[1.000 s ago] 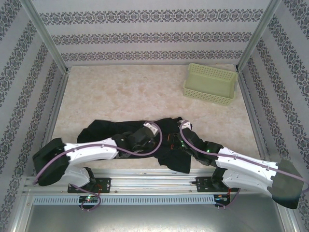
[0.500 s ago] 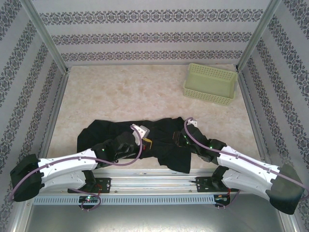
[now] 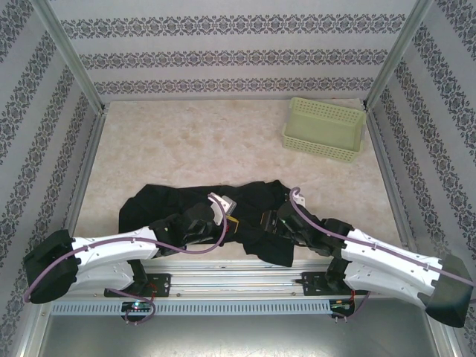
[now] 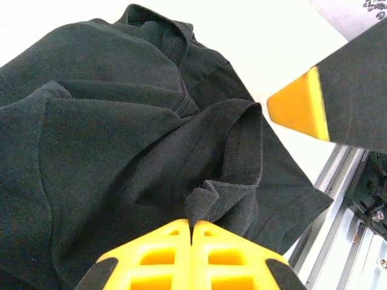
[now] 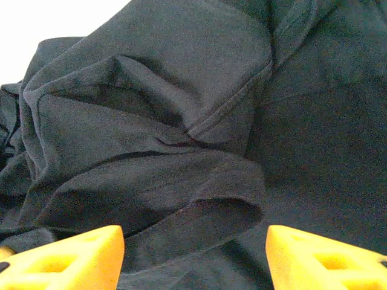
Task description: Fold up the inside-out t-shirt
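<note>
Arms: your left arm [image 3: 111, 245] reaches from the lower left of the top view, low and nearly flat, toward the centre, with its wrist over the inside-out t-shirt [image 3: 160, 202]. Your right arm [image 3: 379, 256] mirrors it from the lower right, wrist also over the cloth. The two wrists sit close together at lower centre.

Left jaws: clenched. In the left wrist view the yellow fingertips [image 4: 163, 248] meet at the bottom edge, and a small puckered fold of the black fabric [image 4: 121, 139] rises into the seam between them, so they grip the shirt. One yellow tip of the other arm [image 4: 299, 103] shows at the upper right of that view, just off the cloth's edge.

Right jaws: released. In the right wrist view the fingertips [image 5: 66, 257] stand wide apart in the two bottom corners, with a rolled hem [image 5: 199, 205] lying between them.

Shirt: crumpled in a wide, uneven band across the lower centre of the worktop [image 3: 193, 141], close to the aluminium rail [image 3: 238, 269].

Surroundings: the worktop is pale and marbled. A pale green perforated basket [image 3: 324, 130] sits at the upper right, well apart from the shirt. The patterned wallpaper walls [image 3: 223, 59] enclose three sides.
</note>
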